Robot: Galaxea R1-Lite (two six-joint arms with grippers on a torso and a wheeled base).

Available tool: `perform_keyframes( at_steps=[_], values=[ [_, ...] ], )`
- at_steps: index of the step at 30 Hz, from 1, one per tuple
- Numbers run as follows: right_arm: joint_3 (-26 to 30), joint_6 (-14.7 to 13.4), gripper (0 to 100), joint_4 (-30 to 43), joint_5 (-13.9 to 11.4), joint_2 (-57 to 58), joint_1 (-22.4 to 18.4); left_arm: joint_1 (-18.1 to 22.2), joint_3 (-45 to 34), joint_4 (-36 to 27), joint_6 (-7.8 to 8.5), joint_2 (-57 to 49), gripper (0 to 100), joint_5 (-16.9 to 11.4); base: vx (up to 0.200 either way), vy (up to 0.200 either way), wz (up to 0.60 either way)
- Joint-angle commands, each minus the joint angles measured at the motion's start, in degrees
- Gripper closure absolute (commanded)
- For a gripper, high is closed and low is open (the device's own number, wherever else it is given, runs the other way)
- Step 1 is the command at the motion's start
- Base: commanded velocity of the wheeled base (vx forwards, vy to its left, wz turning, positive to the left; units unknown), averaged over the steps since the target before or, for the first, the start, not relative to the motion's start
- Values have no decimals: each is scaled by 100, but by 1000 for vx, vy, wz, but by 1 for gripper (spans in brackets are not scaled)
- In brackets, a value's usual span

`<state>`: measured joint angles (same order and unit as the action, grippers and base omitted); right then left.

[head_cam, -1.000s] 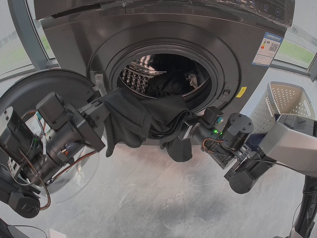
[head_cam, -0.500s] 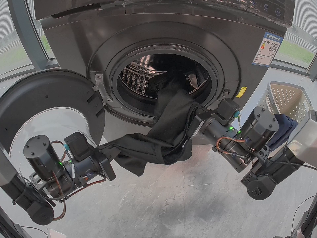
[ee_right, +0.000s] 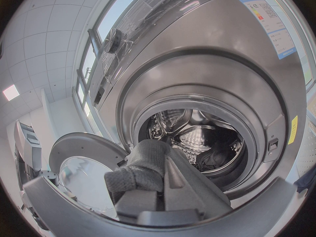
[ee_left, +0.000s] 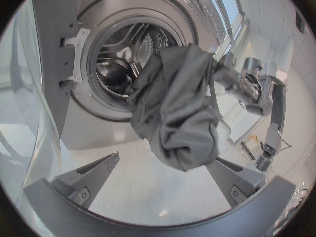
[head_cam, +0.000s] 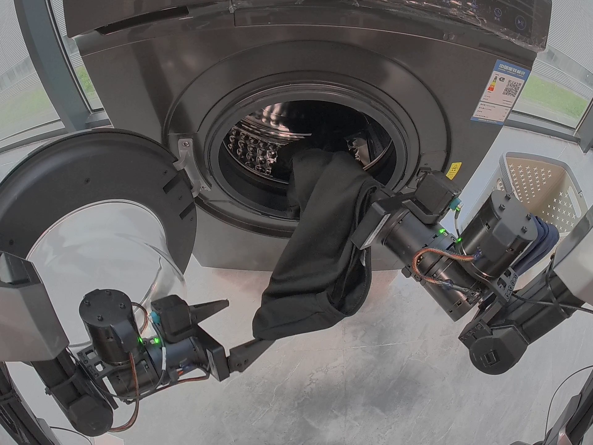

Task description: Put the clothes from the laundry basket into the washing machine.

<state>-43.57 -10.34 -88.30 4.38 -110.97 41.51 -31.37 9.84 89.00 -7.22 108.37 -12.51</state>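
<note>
Black garment — half inside the washing machine, half hanging out over its opening toward the floor.
Right gripper clamped on its upper fold beside the opening; left gripper low and spread wide — one tip possibly brushing the hem.

The black garment buries the tips of the right gripper; the right arm hides the laundry basket's lower part.

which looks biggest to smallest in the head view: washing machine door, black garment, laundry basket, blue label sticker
1. washing machine door
2. black garment
3. laundry basket, only partly visible
4. blue label sticker
</note>
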Motion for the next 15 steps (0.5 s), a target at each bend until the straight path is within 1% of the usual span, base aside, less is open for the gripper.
perform_keyframes(
  at_steps=[1,4,6,7,9,11,13,14,15],
  values=[
    [-82,5,100,-3,-7,5,-2,-168,-474,-6,159,149,0,-6,0,0,0],
    [-99,-3,100,-3,-7,-30,6,-282,-861,-6,379,263,0,-41,0,0,0],
    [-99,-3,100,-3,2,-39,15,-300,-957,-6,555,404,0,-129,0,0,0],
    [-99,-3,100,-3,2,-30,15,-300,-931,-6,607,448,0,-138,0,0,0],
    [-99,-3,100,-3,-7,-39,24,-300,-826,3,634,465,0,-155,0,0,0],
    [-38,-12,100,-3,-7,-47,33,-300,-474,3,634,457,0,-164,0,0,0],
    [24,-12,100,-3,-7,-47,33,-300,36,3,555,439,0,-147,0,0,0],
    [41,-3,100,-3,-7,-47,33,-300,150,3,555,430,0,-147,0,0,0],
    [77,-3,100,-3,-7,-39,33,-309,537,-6,528,395,0,-147,0,0,0]
  ],
)
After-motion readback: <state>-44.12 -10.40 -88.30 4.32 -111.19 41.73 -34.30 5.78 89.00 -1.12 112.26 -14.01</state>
